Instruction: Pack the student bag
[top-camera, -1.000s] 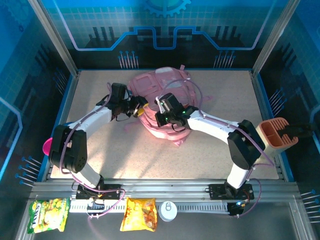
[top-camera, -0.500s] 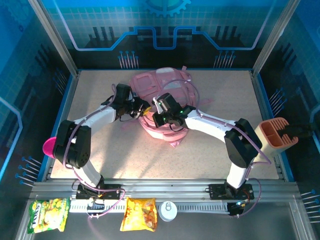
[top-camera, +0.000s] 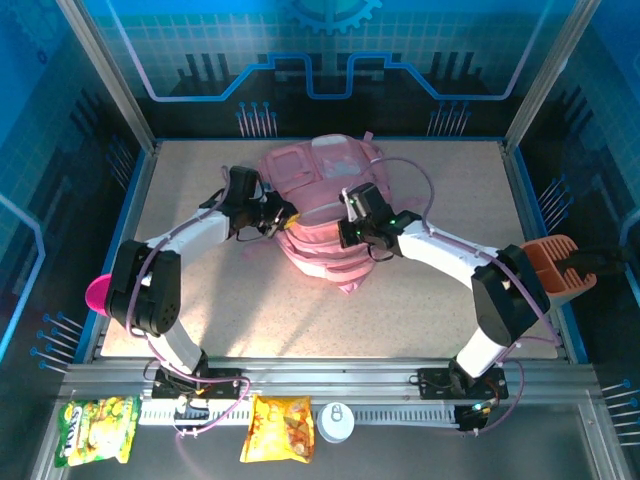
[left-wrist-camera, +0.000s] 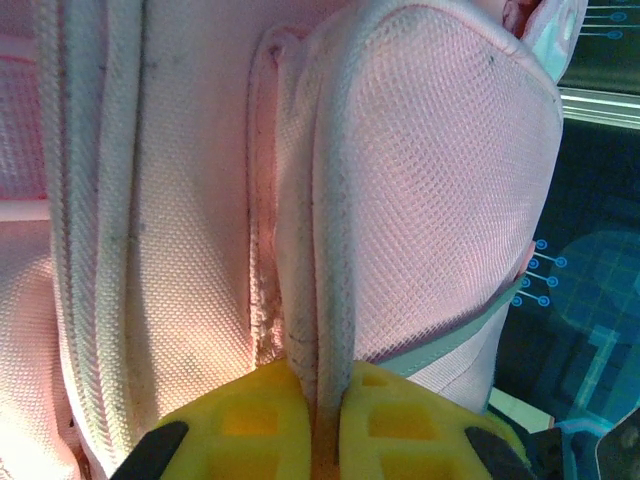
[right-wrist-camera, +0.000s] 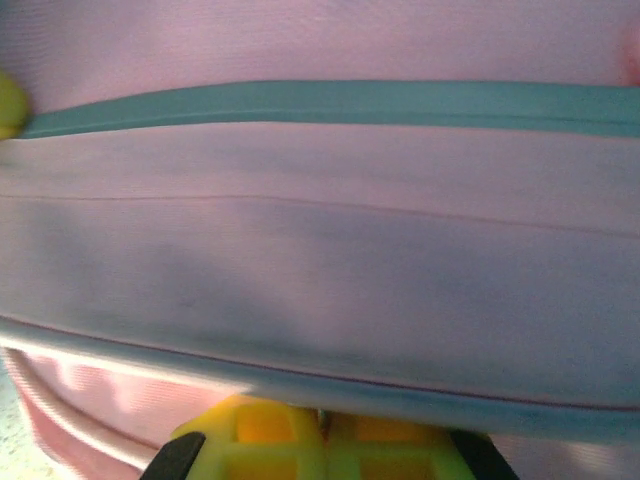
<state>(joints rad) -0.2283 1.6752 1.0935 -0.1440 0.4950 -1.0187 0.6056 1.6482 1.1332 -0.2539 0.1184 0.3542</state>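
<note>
**Both arms reach in on the pink bag, jaws closed**

The table (top-camera: 200, 300) carries the student bag (top-camera: 320, 175) toward its far middle, lying flat and crumpled, its pink zipped compartments facing the near side.

The left arm (top-camera: 190, 240) rises from its base at the near left corner. It bends at the elbow and stretches across to the right, so its wrist meets the bag's left edge. The right arm (top-camera: 450, 258) mirrors it, sweeping in from the near right with its forearm low and its wrist over the bag's near right part.

The left gripper (top-camera: 283, 222) is clamped on the bag. In its wrist view the yellow fingers (left-wrist-camera: 270, 410) press together on the corded edge of a mesh pocket (left-wrist-camera: 430, 200), which runs up from between them.

The right gripper (top-camera: 348, 232) sits on the bag with its jaws closed. In its wrist view the pads (right-wrist-camera: 270, 430) meet with barely a line between them, and pink fabric lies right against their tips. That view is too close to tell whether a fold is pinched.
</note>
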